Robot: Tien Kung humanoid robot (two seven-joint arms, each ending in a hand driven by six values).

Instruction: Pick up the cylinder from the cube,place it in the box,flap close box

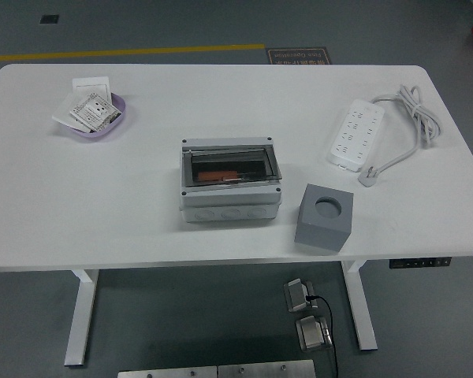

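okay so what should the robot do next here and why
Probably nothing more than keeping the arms clear: the gray cube shows an empty round socket, an orange object already lies in the box, and its transparent flap looks shut. The task appears done.

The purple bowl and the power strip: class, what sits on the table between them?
In the head view, only bare white table lies between the purple bowl and the power strip; the grey box sits nearer.
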